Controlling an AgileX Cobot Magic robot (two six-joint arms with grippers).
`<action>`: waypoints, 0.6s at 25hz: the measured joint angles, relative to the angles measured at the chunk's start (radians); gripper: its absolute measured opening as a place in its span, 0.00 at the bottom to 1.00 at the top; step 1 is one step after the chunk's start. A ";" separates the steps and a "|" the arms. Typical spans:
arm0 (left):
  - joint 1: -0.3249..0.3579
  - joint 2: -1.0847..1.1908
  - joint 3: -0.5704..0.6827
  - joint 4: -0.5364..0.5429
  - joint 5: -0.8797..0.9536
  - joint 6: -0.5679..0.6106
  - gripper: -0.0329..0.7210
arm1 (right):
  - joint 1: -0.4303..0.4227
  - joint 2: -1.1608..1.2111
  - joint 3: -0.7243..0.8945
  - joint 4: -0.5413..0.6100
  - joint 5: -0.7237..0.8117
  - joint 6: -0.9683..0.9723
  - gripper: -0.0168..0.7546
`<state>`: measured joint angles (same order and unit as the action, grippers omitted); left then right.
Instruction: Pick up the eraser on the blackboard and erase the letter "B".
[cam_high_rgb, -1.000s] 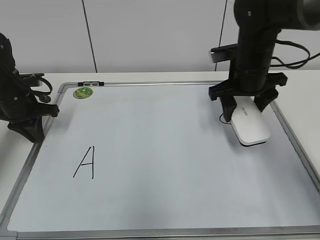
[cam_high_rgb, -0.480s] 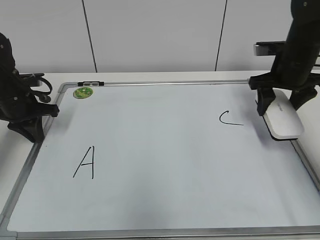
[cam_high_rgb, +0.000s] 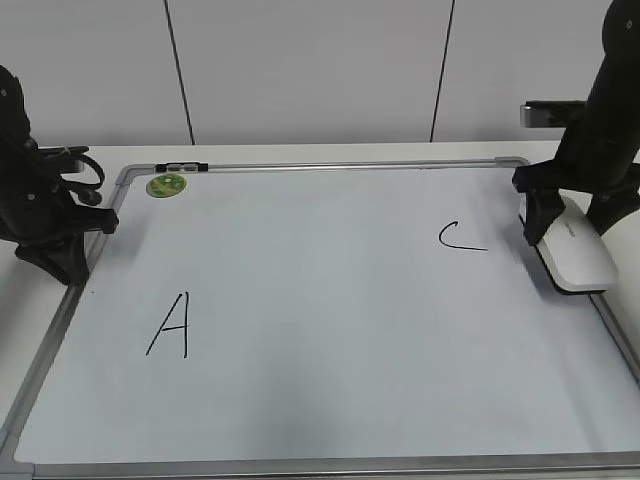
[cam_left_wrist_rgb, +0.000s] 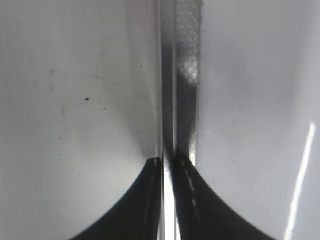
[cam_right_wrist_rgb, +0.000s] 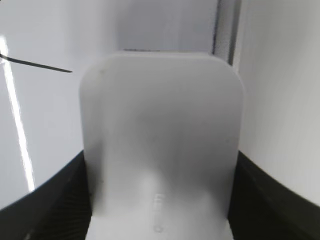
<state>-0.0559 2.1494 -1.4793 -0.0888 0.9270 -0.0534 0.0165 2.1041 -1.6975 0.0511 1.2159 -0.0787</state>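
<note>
The white eraser (cam_high_rgb: 577, 257) (cam_right_wrist_rgb: 160, 140) is clamped between my right gripper's (cam_high_rgb: 572, 232) (cam_right_wrist_rgb: 160, 170) black fingers, over the right edge of the blackboard (cam_high_rgb: 330, 280). Whether it touches the board I cannot tell. Just left of it is a black C (cam_high_rgb: 458, 237), whose stroke end (cam_right_wrist_rgb: 37, 64) appears in the right wrist view. An A (cam_high_rgb: 170, 325) is drawn at the lower left. The letter "B" is out of view in every frame. My left gripper (cam_high_rgb: 60, 258) (cam_left_wrist_rgb: 170, 162) is closed on the board's left frame.
A round green magnet (cam_high_rgb: 166, 184) sticks at the board's top left corner, beside a small clip on the frame (cam_high_rgb: 182, 166). The silver frame (cam_right_wrist_rgb: 226, 30) runs beneath the eraser. White table surrounds the board, with a white wall behind.
My right gripper carried the eraser to the right, from over the C to the board's right edge, uncovering the C. The left arm stayed still.
</note>
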 joint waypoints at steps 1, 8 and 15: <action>0.000 0.000 0.000 0.000 0.000 0.000 0.14 | 0.000 0.013 0.000 0.005 0.000 -0.002 0.70; 0.000 0.000 0.000 0.000 0.000 0.000 0.14 | 0.000 0.046 0.000 0.013 0.000 -0.005 0.70; 0.000 0.000 0.000 0.000 0.000 0.000 0.14 | 0.000 0.088 0.000 0.001 -0.004 -0.003 0.70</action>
<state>-0.0559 2.1494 -1.4793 -0.0888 0.9270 -0.0534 0.0165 2.1924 -1.6975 0.0518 1.2122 -0.0820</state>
